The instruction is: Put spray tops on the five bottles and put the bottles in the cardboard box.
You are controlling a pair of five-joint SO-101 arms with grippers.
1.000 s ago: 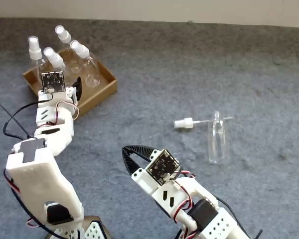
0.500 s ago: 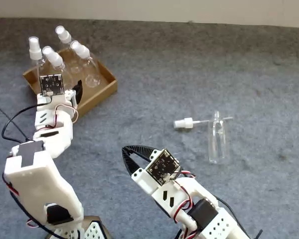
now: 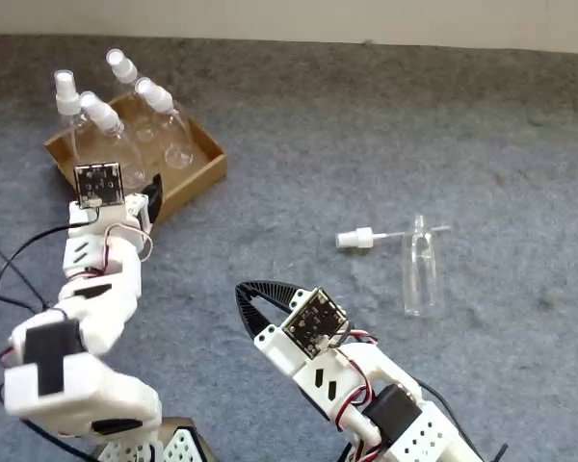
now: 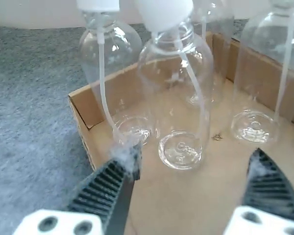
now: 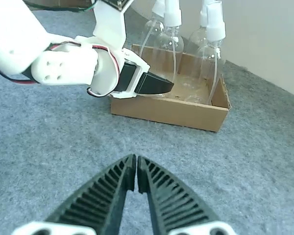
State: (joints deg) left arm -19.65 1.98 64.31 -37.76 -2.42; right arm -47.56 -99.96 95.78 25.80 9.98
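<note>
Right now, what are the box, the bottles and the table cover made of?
Box: probably cardboard, brown and matt; its cut edge looks papery.
Bottles: clear and shiny, perhaps plastic, maybe glass; you can see the box through them.
Table cover: grey, fuzzy cloth, like felt or carpet.
</note>
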